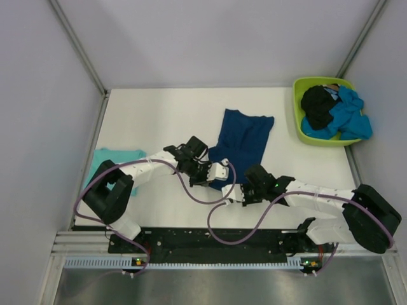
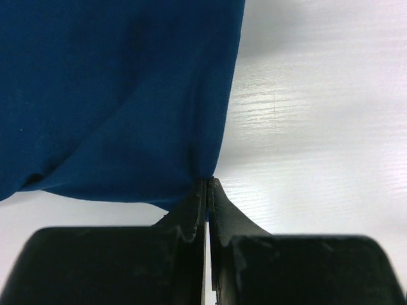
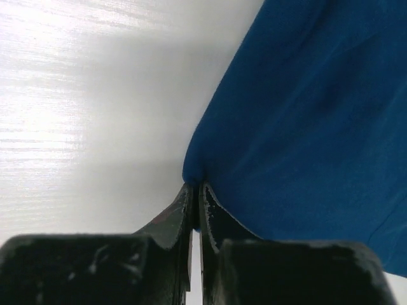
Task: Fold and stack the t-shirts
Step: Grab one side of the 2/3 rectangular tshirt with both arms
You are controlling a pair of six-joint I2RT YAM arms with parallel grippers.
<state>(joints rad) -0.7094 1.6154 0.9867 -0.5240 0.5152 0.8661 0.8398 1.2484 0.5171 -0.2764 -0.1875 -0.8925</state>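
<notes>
Status: I see the navy t-shirt (image 1: pixel 243 141) central on the worktop (image 1: pixel 159 121), long axis running near-to-far, far end leaning right. My left pincer (image 2: pixel 208 185) and right pincer (image 3: pixel 194 188) each pinch closed on its near edge.

Your left gripper (image 2: pixel 207 184) has its fingertips pressed together on the shirt (image 1: pixel 245 136) hem. Your right gripper (image 3: pixel 194 187) is clamped the same way on a corner, just beside the left one. Both arms reach inward, low, with their wrists angled down.
</notes>
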